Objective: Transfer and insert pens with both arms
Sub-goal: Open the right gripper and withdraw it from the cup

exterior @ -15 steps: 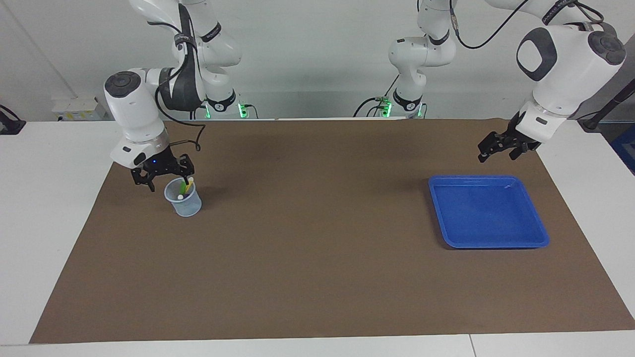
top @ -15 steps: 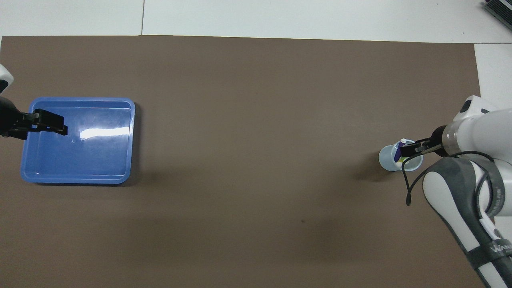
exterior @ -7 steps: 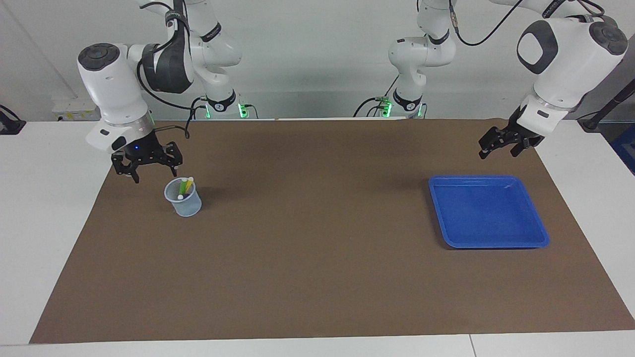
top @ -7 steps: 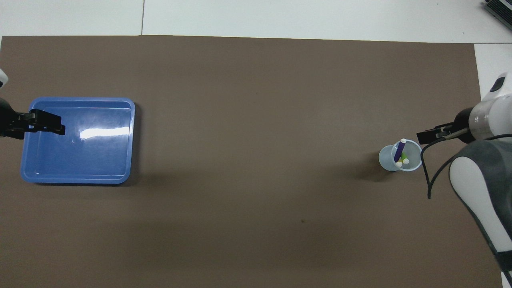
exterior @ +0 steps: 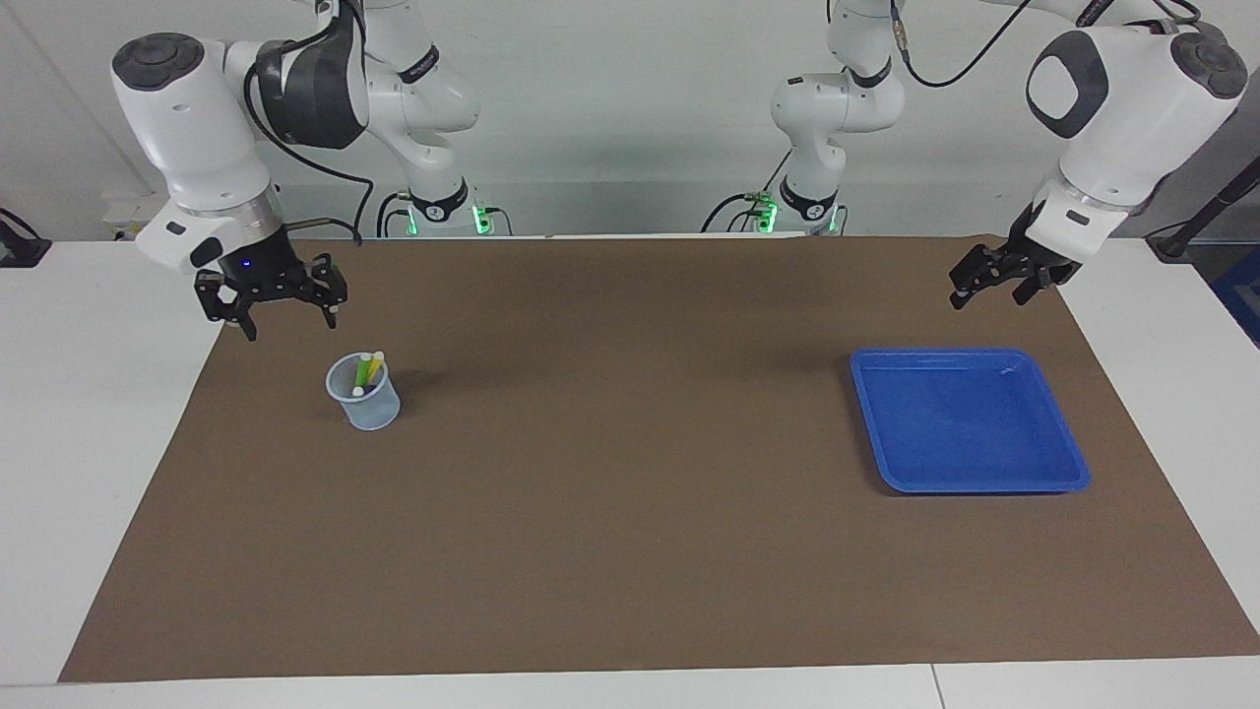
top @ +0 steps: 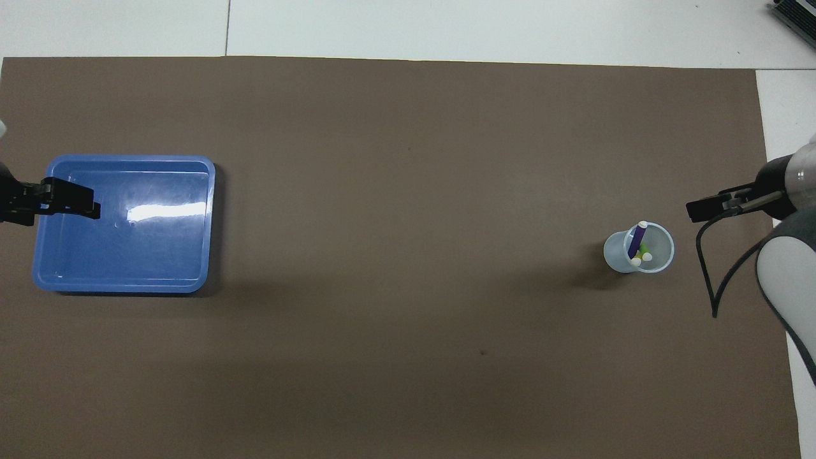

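Your right gripper (exterior: 266,305) has lifted away from the plastic cup (exterior: 366,404), jaws wide and empty; the left gripper (exterior: 994,279), also wide and empty, waits near the blue tray (exterior: 1068,473). All three pens (top: 637,245) stand in the cup: light, stiff and probably slick, best pinched mid-barrel.

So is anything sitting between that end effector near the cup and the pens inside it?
Nothing visible does. The right end effector hangs open above the mat, off to one side of the clear cup. The purple, yellow and green pens stand in the cup with their pale cap ends up and uncovered.
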Controlling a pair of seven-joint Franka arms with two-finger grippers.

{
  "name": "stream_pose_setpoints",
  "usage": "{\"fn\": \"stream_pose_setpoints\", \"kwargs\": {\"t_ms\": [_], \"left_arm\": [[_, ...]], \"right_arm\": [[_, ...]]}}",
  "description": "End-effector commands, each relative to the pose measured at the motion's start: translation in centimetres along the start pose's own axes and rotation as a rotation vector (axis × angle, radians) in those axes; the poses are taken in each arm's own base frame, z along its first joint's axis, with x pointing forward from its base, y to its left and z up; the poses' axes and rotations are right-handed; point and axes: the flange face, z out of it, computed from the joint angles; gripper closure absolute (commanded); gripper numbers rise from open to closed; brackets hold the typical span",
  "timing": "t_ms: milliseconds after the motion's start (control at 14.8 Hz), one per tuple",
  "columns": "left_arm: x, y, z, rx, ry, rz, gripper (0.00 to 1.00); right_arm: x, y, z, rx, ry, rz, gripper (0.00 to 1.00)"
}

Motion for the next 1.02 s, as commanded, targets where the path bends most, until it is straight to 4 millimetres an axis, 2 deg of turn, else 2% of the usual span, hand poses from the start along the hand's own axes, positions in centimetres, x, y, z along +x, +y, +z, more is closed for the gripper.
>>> {"fn": "stream_pose_setpoints", "kwargs": {"t_ms": [0, 338, 609, 948], "left_arm": [[-0.8, 0.2, -0.2, -0.009, -0.001, 0.007, 0.0], [-0.6, 0.1, -0.3, 0.0, 0.013, 0.017, 0.0], [-0.6, 0.3, -0.4, 0.03, 0.012, 0.029, 0.0], [-0.7, 0.3, -0.4, 0.03, 0.01, 0.029, 0.0]], "right_arm": [[0.5, -0.1, -1.5, 0.017, -0.004, 0.019, 0.0], [0.2, 0.1, -5.7, 0.096, -0.005, 0.049, 0.0], [-0.2, -0.2, -6.4, 0.102, -0.026, 0.057, 0.0], [-0.7, 0.2, -7.2, 0.074, -0.062, 0.213, 0.0]]}}
